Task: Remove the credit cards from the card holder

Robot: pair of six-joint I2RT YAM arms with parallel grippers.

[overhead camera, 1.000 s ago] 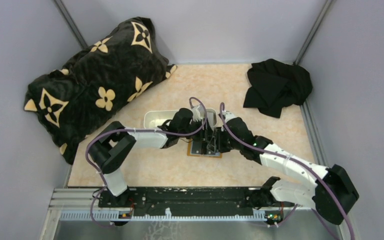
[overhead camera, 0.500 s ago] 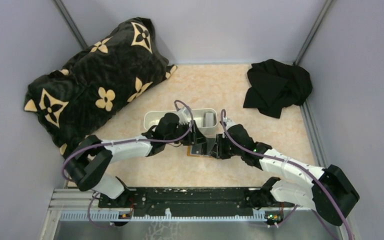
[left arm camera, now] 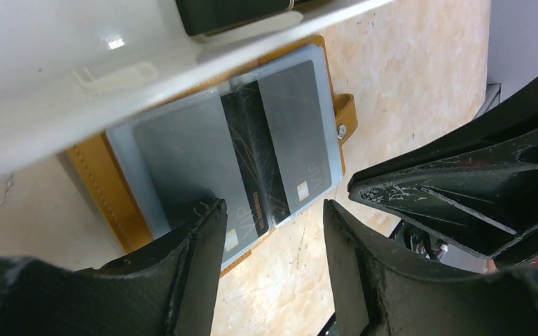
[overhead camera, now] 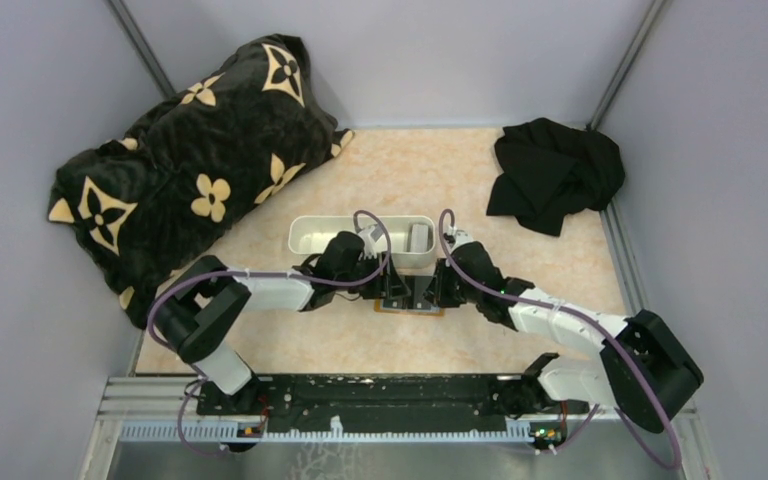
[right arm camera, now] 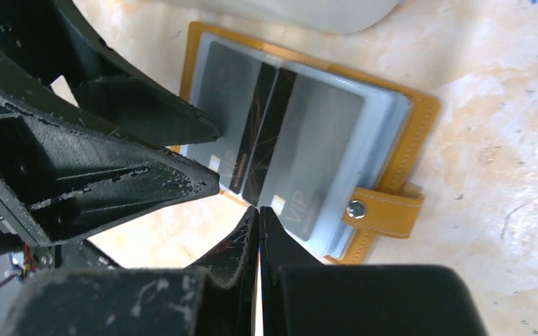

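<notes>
On the near side of the white tray (overhead camera: 305,238), just beside its long wall, you have the card holder (right arm camera: 413,129) lying open and flat on the table (overhead camera: 310,340). Its snap strap (right arm camera: 385,210) sticks out from one short edge. The credit cards (right arm camera: 322,140) sit in its grey-blue panels, a grey one on each half and a black stripe on either side of the fold. Your left gripper (left arm camera: 272,210) stands with its fingers well apart and holds nothing. One fingertip (left arm camera: 210,210) presses on the panel farther from the strap. Your right gripper (right arm camera: 258,210) meets it from the other side with its fingers pinched together, their tips in the air above the card holder. Inside the tray, at the end nearer your right arm, lies a small grey thing (overhead camera: 418,237). Well beyond the tray on your left arm's side lies a black pillow with tan flowers (overhead camera: 190,160). Beyond the tray on your right arm's side lies a crumpled black cloth (overhead camera: 555,172).
</notes>
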